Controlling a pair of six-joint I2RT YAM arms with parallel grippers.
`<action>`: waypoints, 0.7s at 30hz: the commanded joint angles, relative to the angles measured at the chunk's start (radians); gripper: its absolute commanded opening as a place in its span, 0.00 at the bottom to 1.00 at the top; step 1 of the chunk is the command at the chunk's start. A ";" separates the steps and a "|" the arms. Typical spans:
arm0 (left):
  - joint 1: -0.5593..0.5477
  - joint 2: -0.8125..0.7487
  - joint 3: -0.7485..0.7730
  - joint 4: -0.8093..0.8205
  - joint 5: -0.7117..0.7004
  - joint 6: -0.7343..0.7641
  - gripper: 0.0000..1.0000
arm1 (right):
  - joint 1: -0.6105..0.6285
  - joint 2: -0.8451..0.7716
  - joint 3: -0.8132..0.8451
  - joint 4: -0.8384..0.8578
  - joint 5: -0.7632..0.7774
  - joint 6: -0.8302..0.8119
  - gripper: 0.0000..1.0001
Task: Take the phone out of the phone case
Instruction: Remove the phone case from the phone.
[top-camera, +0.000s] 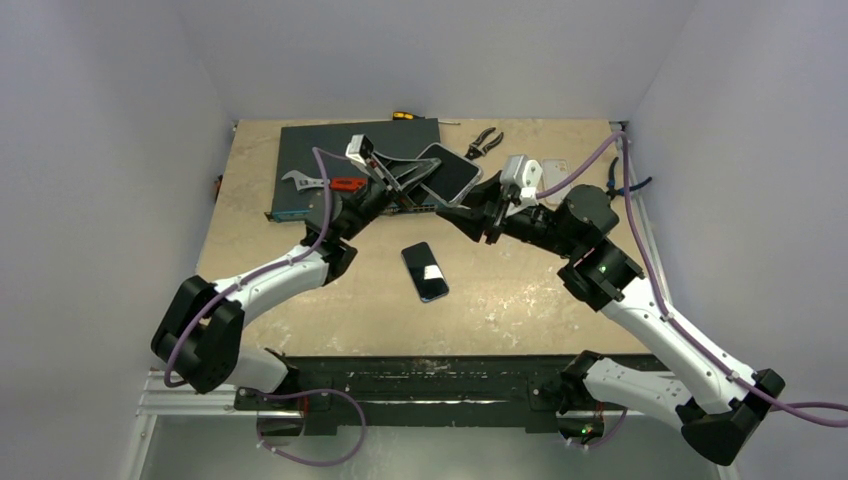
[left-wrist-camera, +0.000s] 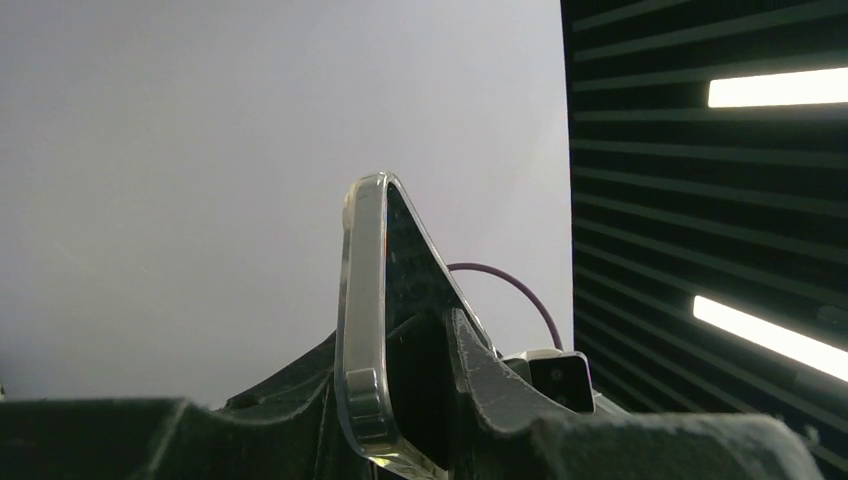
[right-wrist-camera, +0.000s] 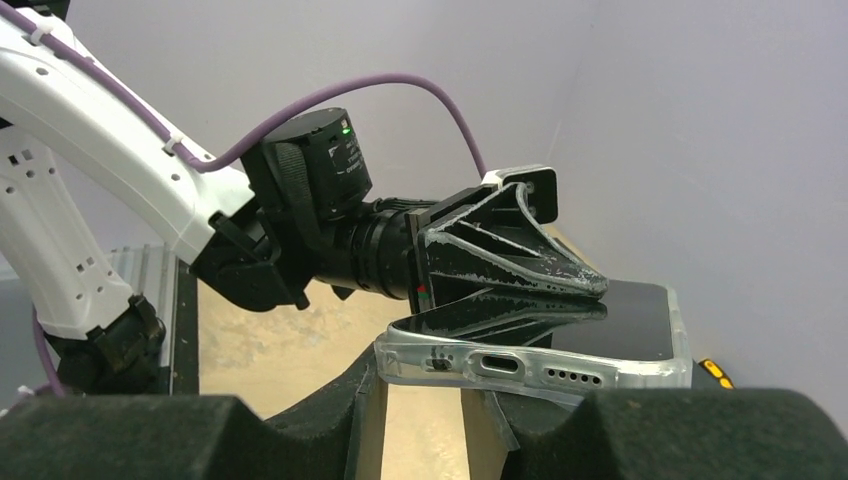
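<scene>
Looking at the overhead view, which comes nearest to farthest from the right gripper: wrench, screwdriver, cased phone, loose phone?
From the right gripper:
1. Cased phone, just beyond its tips.
2. Loose phone, toward the near edge.
3. Screwdriver, at the far edge.
4. Wrench, far left.

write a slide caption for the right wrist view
Left end effector clamps a cased phone, its port end at the right end effector.

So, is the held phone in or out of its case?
In: the clear case wraps the phone at its edge in both wrist views.
</scene>
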 joint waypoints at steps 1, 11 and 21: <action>-0.090 0.088 -0.085 -0.383 0.276 0.284 0.00 | 0.036 -0.024 0.148 0.411 -0.037 -0.118 0.00; -0.088 0.055 -0.118 -0.215 0.239 0.192 0.00 | 0.036 -0.050 0.101 0.408 -0.006 -0.121 0.00; -0.059 -0.030 -0.096 -0.008 0.123 0.112 0.00 | 0.036 -0.136 -0.022 0.349 0.062 -0.116 0.00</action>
